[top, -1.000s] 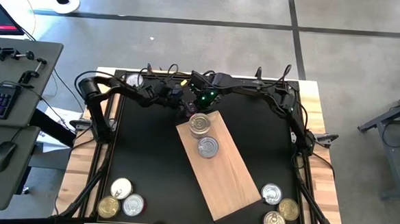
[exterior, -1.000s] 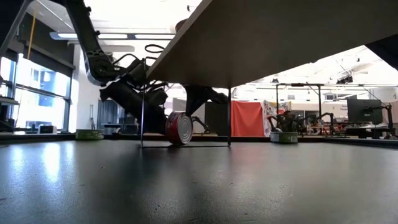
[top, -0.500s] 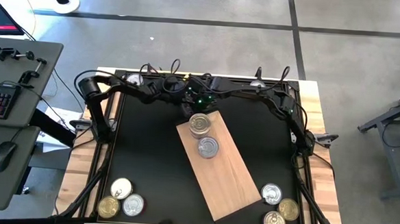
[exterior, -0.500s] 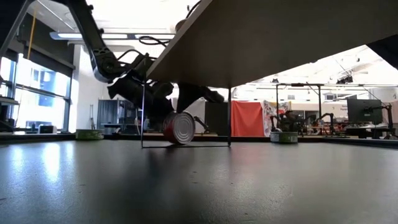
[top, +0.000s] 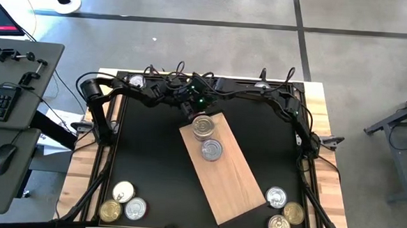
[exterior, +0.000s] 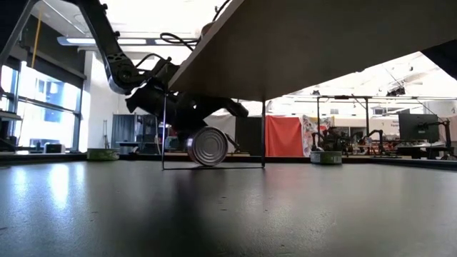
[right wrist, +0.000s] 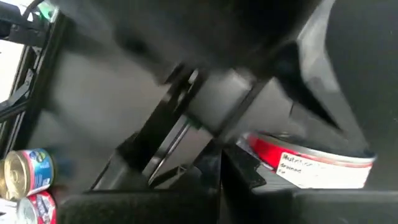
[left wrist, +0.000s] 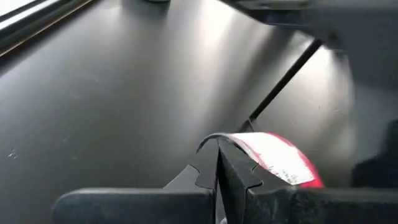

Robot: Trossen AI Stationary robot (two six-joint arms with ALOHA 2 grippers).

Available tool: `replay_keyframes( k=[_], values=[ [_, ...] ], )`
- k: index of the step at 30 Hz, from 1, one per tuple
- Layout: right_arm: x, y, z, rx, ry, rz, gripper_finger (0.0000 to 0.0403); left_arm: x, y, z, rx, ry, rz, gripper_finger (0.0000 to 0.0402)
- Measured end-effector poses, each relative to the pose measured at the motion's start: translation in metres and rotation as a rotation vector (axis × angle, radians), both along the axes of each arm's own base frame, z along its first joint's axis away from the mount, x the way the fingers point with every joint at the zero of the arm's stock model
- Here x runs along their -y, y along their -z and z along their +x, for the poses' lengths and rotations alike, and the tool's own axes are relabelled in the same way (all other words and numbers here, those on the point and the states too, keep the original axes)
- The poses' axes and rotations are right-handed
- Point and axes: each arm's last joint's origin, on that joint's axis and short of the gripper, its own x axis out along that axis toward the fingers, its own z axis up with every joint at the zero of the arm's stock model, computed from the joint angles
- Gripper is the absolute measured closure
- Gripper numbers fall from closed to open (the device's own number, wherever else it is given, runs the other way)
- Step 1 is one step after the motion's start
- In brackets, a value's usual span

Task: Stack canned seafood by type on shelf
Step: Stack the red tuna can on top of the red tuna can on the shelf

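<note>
1. Your left gripper (left wrist: 219, 180) has its dark fingers pressed together on nothing, just beside a small round red-labelled tin (left wrist: 280, 158) under the board's far end.
2. Your right gripper (right wrist: 221, 171) is likewise clenched empty, near the same tin.
3. That tin stands on edge on the black table (exterior: 214, 214).
4. The light-brown wooden board (top: 231, 178) lies diagonally, carrying two silver-lidded tins (top: 211, 150).
5. Other tins cluster at both near corners.

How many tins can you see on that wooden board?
2 lids show on the wooden board: one tin at its far end by the arms, another just nearer. Either may hide tins stacked beneath.
</note>
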Motion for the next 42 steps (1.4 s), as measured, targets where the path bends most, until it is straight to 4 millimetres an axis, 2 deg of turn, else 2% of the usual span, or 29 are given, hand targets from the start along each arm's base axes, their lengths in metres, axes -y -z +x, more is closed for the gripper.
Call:
replay_keyframes(
  k=[4,9,13,16,18,25,29,35,42],
  values=[
    [0.007,-0.003,-0.003,0.017,-0.022,0.005,0.0403,-0.014,0.000,-0.011,-0.015,-0.064,-0.024,0.0401],
    [0.023,-0.020,-0.011,0.074,-0.045,-0.084,0.0403,-0.033,-0.006,-0.030,-0.031,-0.167,-0.084,0.0402],
    [0.036,-0.032,-0.012,0.162,-0.074,-0.136,0.0402,-0.035,-0.017,-0.042,-0.042,-0.158,-0.142,0.0401],
    [0.041,-0.034,-0.012,0.196,-0.147,-0.146,0.0387,-0.026,-0.021,-0.045,-0.059,-0.129,-0.172,0.0401],
    [0.041,-0.030,-0.013,0.184,-0.192,-0.159,0.0362,-0.015,-0.022,-0.049,-0.054,-0.109,-0.185,0.0401],
    [0.036,-0.021,-0.011,0.176,-0.327,-0.213,0.0215,0.022,-0.022,-0.073,0.013,-0.113,-0.261,0.0401],
    [0.030,-0.002,-0.012,0.101,-0.458,-0.236,0.0155,0.036,-0.026,-0.088,0.104,-0.151,-0.305,0.0401],
    [0.029,0.000,-0.012,0.073,-0.601,-0.383,0.0144,0.050,-0.032,-0.101,0.171,-0.216,-0.309,0.0402],
    [0.024,0.004,-0.019,0.038,-0.799,-0.437,0.0144,0.058,-0.033,-0.101,0.171,-0.210,-0.325,0.0402]
  ],
)
